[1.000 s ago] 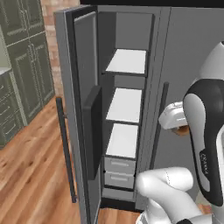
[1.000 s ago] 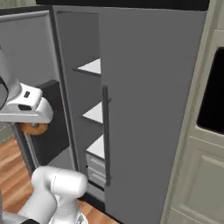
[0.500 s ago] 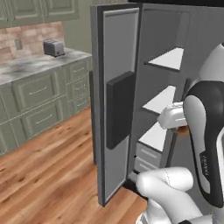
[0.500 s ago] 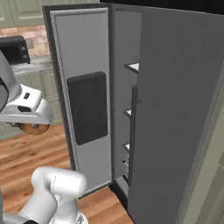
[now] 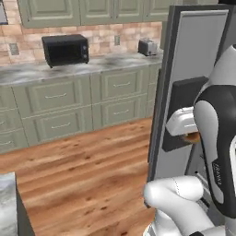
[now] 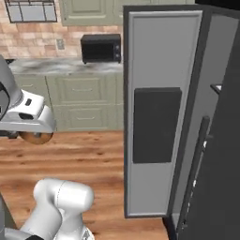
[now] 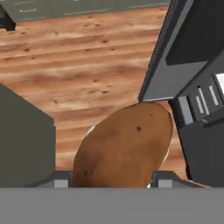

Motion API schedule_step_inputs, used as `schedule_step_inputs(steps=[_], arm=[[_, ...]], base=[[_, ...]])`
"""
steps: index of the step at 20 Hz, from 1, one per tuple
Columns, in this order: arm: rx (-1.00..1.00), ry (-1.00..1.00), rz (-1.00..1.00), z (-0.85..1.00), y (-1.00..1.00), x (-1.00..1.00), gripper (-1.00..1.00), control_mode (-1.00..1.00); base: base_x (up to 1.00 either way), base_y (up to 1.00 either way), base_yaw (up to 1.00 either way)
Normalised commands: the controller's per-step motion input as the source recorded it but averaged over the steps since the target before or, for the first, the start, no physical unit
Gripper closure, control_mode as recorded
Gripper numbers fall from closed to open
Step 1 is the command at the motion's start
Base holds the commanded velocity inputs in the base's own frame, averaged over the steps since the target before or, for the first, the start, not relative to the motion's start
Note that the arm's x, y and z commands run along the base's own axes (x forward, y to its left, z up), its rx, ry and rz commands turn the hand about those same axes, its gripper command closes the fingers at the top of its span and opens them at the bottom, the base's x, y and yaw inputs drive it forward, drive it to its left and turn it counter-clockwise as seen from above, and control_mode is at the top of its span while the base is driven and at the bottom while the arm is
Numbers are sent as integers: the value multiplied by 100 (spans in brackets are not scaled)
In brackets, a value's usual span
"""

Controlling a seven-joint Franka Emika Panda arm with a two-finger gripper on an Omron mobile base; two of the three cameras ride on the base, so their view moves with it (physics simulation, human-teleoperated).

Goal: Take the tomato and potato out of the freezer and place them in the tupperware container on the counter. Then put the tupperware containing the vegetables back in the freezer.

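Fingers (image 7: pixel 111 180) stand partly apart, clamped on the brown potato (image 7: pixel 124 146), held in the air above the wood floor (image 7: pixel 78 74), beside the open freezer (image 6: pixel 161 117) door. No readable writing.

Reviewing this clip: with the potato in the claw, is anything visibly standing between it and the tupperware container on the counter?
The claw is closed on the potato, above bare wood floor beside the open freezer door. No tupperware container can be made out in these views, so the path to it cannot be judged; nothing visible crowds the potato.
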Motion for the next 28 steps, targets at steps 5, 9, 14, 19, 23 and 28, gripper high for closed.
schedule_step_inputs(steps=[5, 9, 14, 19, 23, 28], arm=[[0, 0, 0, 0, 0, 0, 100, 100], [0, 0, 0, 0, 0, 0, 100, 100], [0, 0, 0, 0, 0, 0, 100, 100], [0, 0, 0, 0, 0, 0, 100, 100], [0, 0, 0, 0, 0, 0, 100, 100], [0, 0, 0, 0, 0, 0, 100, 100]], base=[[57, 24, 61], [100, 15, 53], [100, 12, 34], [100, 37, 24], [100, 65, 19], [100, 81, 11]])
